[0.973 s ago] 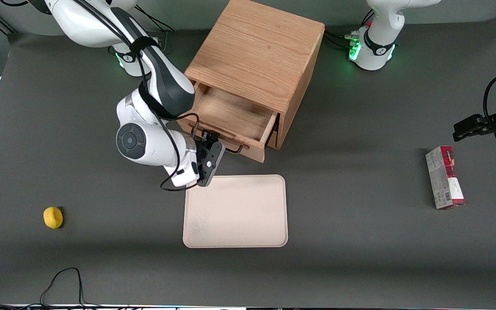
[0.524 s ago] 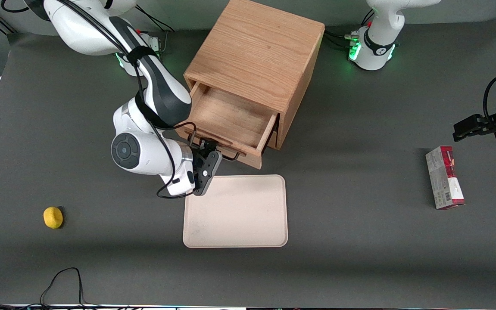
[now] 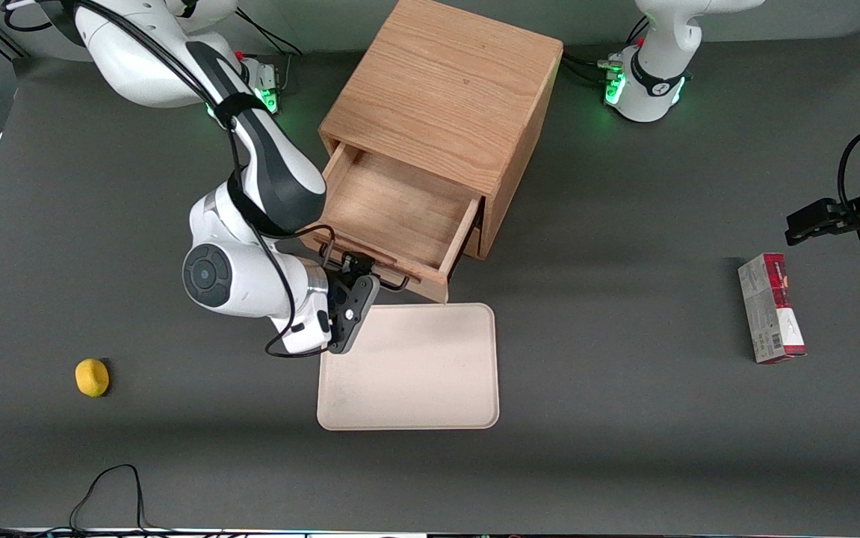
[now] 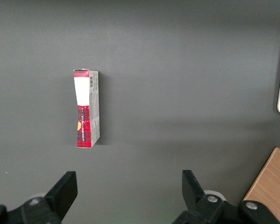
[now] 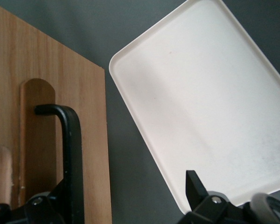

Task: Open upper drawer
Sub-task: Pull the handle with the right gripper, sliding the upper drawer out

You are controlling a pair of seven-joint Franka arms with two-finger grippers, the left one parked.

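The oak cabinet [image 3: 448,90] stands at the table's middle. Its upper drawer [image 3: 392,209] is pulled well out, showing a bare wood interior. The drawer's wooden front [image 5: 46,93] carries a thin black wire handle [image 3: 400,282], also seen in the right wrist view [image 5: 71,140]. My right gripper [image 3: 359,270] is at the drawer front, just above the tray's corner. It is open [image 5: 126,205], with one finger [image 5: 46,205] against the handle and the other finger [image 5: 193,186] over the tray's edge. The lower drawer is hidden under the upper one.
A cream tray [image 3: 411,366] lies in front of the drawer, its edge almost under the drawer front [image 5: 200,93]. A yellow lemon [image 3: 92,376] lies toward the working arm's end. A red and grey box [image 3: 769,306] lies toward the parked arm's end [image 4: 87,109].
The upper drawer has slid farther out, nearer to the front camera, and my gripper has moved with its handle toward the tray.
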